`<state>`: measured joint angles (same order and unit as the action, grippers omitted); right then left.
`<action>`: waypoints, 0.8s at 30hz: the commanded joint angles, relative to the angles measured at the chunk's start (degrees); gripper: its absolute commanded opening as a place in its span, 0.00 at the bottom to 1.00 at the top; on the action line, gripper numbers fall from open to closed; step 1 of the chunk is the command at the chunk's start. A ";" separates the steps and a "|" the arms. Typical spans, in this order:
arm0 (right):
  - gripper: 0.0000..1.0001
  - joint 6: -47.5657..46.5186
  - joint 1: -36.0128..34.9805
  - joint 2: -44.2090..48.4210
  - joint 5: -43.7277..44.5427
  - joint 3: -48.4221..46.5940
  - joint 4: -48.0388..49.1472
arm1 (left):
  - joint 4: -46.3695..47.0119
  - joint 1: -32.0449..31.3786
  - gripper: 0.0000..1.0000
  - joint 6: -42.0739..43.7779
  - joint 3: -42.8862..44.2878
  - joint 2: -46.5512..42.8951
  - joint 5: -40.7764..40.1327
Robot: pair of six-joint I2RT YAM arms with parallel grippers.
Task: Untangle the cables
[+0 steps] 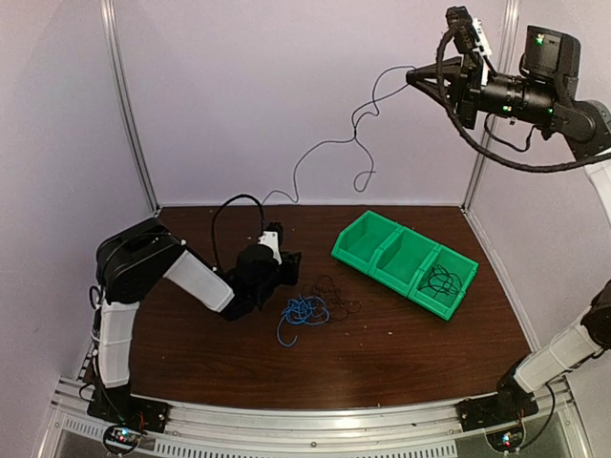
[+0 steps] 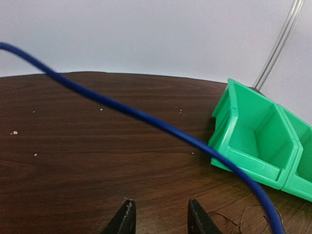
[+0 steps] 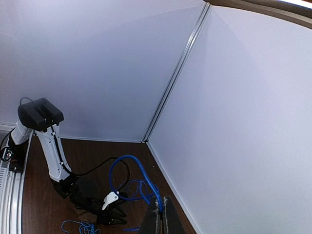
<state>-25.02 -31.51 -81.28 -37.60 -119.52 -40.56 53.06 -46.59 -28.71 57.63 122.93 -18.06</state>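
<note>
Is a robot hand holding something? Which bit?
The right gripper pinches a blue cable near its end. The left gripper holds nothing.

Left arm [image 1: 196, 277] low, elbow bent, left gripper [image 2: 161, 204] parted. Right arm [image 1: 558, 355] raised high, right gripper [image 3: 161, 204] closed.

Tangled cables [image 1: 305, 310] beside green bins [image 1: 367, 240]

Both arms are built alike: the left arm [image 1: 200, 281] and the right arm [image 1: 558, 355] have white link covers between black joint housings. On the right arm, look for a black corrugated hose [image 1: 455, 116] and green indicator lights [image 1: 539, 40]. The left arm's fingers [image 2: 126, 219] are black and tapered.
</note>
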 commanded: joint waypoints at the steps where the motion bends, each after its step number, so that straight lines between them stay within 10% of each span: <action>1: 0.00 3.03 2.48 1.20 1.88 -0.36 2.46 | -1.91 1.67 0.39 -5.10 -1.37 -1.09 -1.91; 10: 0.00 6.29 7.95 1.77 26.38 2.02 10.50 | -4.72 1.85 0.60 3.80 -4.75 -7.06 -1.26; 16: 0.00 3.15 9.82 0.92 34.62 5.40 14.26 | 2.06 -0.37 0.68 20.68 -15.67 -19.21 15.31; 24: 0.00 2.95 10.85 0.30 37.01 14.05 21.13 | -15.31 -3.58 0.70 28.13 -16.82 -37.75 29.85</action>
<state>-21.87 -21.58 -80.27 -4.47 -107.24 -24.45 43.57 -48.60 -6.39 40.62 91.15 2.31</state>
